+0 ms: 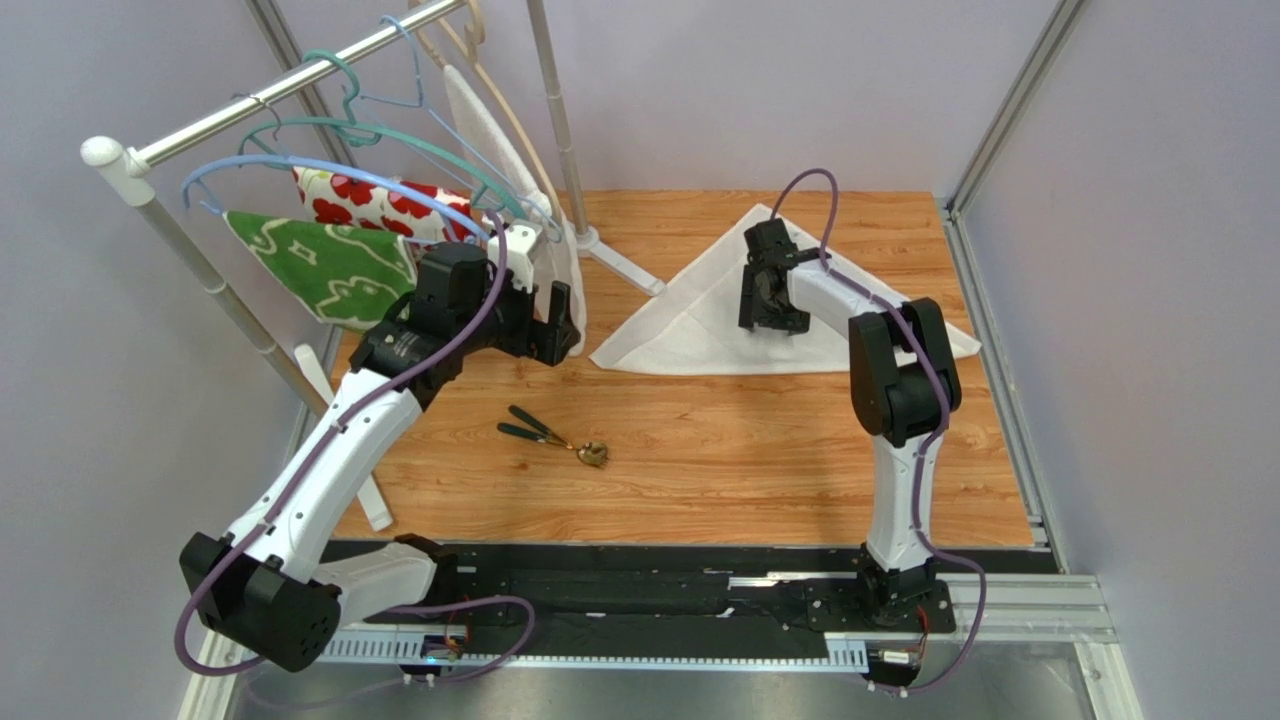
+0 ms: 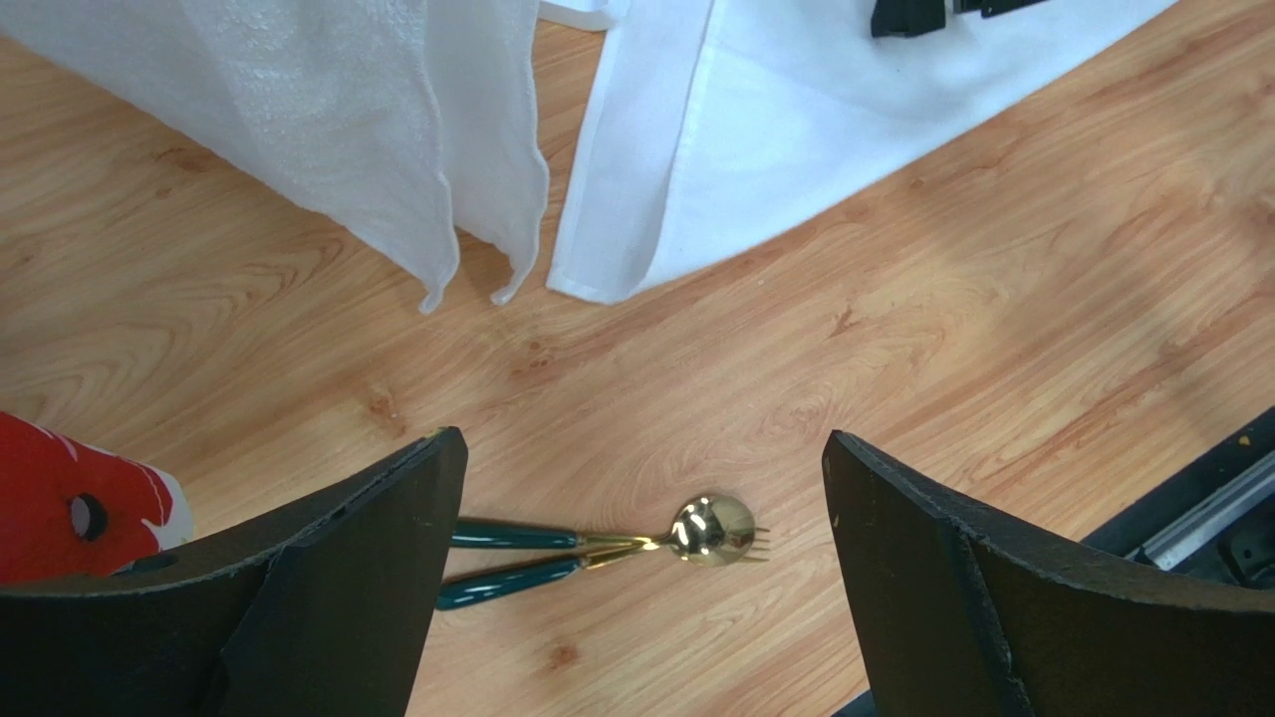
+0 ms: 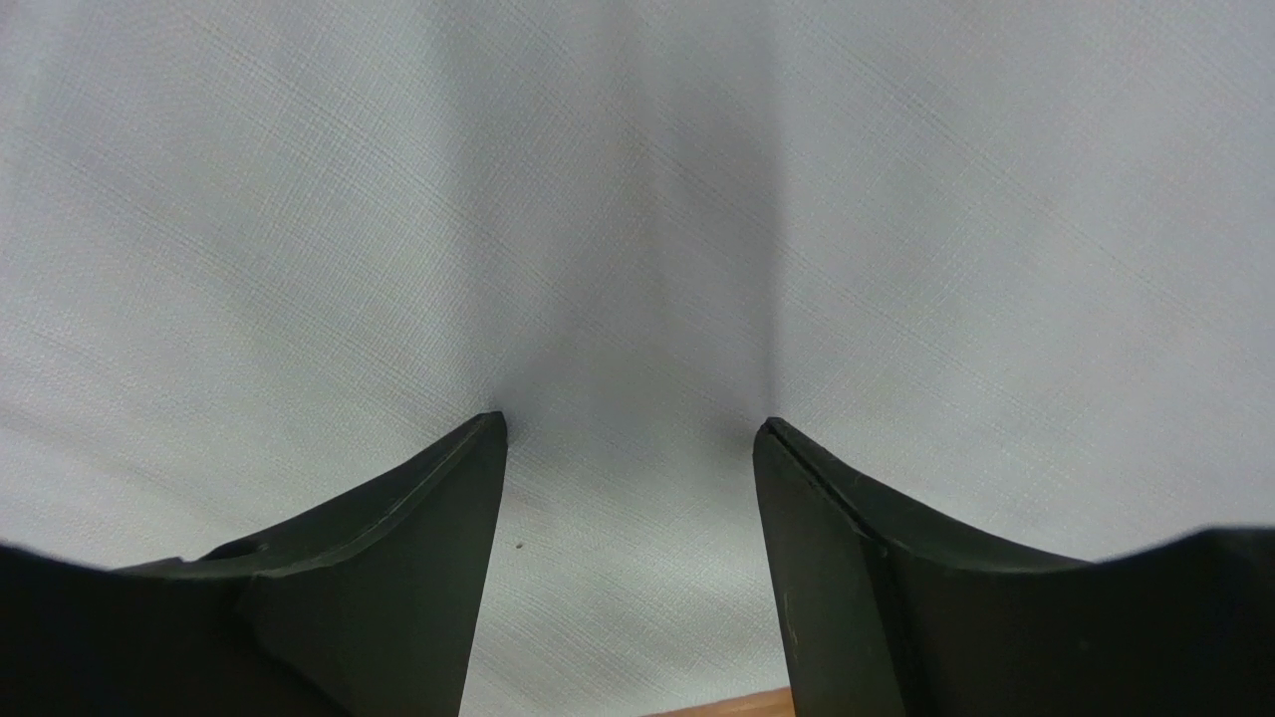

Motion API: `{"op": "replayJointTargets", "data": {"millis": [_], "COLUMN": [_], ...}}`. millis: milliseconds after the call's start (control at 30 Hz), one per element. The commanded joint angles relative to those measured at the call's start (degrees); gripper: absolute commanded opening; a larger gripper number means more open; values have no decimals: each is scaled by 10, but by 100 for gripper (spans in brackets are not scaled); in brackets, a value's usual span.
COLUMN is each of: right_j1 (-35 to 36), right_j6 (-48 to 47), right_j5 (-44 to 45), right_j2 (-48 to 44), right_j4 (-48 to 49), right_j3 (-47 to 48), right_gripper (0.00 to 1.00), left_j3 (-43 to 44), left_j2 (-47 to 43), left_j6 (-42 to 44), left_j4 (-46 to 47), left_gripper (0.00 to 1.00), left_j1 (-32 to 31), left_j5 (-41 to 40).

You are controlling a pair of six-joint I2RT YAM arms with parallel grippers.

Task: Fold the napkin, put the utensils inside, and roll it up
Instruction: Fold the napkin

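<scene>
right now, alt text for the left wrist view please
The open left gripper looks down on the utensils, side by side on the table. Beyond them lies a corner of the napkin, with a textured white cloth hanging beside it and a red cloth at the picture's edge.

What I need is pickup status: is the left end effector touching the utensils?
Apart. The top external view shows bare wood between the open left end effector and the utensils.

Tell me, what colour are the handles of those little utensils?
Dark green on the utensils, with gold heads; clearest in the left wrist view.
</scene>
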Motion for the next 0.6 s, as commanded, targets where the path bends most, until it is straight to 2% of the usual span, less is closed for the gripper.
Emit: {"op": "replayJointTargets", "data": {"millis": [0,367,567], "right_j1": [25,109,142], "right_j6": [25,131,174], "right_j5": [38,19,14], "right_j2": [-28,-179,-235], "right_j4": [-67,-73,-80], "right_j3": [-53,-297,-342], "right_gripper": [66,66,66], "left_j3": [-2,-6,-7], "left_j2": [-26,-58,-62], "left_j6": [-10,-15,-13], "left_j4": [21,28,29], "left_gripper": [98,98,98], "left_j1": [2,2,2], "left_j5": [16,28,27]}}
